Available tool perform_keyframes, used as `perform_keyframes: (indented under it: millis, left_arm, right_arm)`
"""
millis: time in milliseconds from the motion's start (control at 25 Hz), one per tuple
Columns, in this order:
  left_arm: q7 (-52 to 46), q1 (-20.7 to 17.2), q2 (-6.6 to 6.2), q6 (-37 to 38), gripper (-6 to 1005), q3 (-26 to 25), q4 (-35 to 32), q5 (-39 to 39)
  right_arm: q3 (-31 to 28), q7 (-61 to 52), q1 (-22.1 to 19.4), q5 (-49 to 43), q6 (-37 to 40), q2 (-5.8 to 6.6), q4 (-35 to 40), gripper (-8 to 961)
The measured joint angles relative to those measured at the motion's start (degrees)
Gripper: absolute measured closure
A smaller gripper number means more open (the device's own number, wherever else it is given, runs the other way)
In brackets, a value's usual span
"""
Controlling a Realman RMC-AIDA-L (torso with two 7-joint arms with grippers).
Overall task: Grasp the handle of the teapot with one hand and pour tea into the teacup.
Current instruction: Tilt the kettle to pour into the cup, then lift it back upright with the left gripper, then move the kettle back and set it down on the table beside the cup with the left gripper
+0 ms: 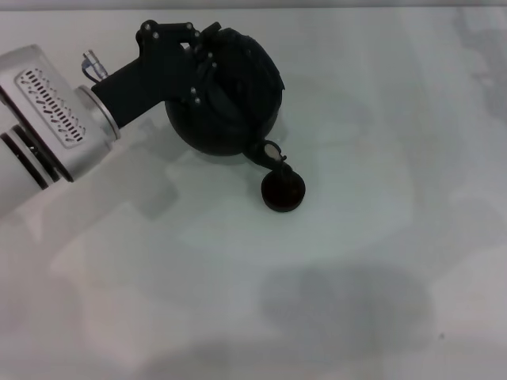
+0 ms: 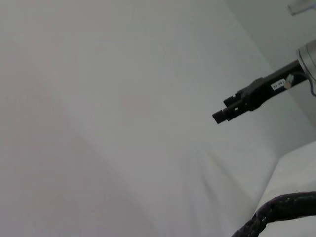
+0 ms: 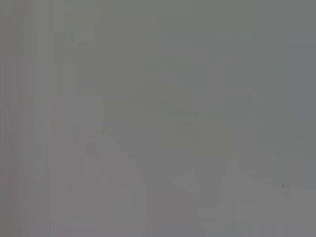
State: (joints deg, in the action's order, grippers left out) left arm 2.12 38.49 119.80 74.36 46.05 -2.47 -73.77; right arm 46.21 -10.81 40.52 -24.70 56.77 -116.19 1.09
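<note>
In the head view the left gripper (image 1: 198, 67) reaches in from nine o'clock and sits over the teapot (image 1: 238, 119), clamped on the handle (image 1: 207, 79). The pot tilts, its spout (image 1: 271, 152) pointing toward five o'clock, directly above the teacup (image 1: 282, 191). The cup stands on the white table (image 1: 380, 237), at five o'clock from the gripper. The right gripper (image 2: 223, 113) shows only in the left wrist view, far off; whether it is apart or together cannot be told.

Teacup (image 1: 281, 191) just before teapot (image 1: 230, 99) spout, on table (image 1: 380, 158)
</note>
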Motion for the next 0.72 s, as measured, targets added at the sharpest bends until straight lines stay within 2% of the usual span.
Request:
perform_keyframes:
  millis: [720]
  left_arm:
    - [-2.6, -1.2, -0.09, 2.9, 900, 0.0, 2.5, 6.4]
  right_arm:
    - [0.2, 0.0, 0.0, 0.0, 0.0, 0.00, -0.1, 108]
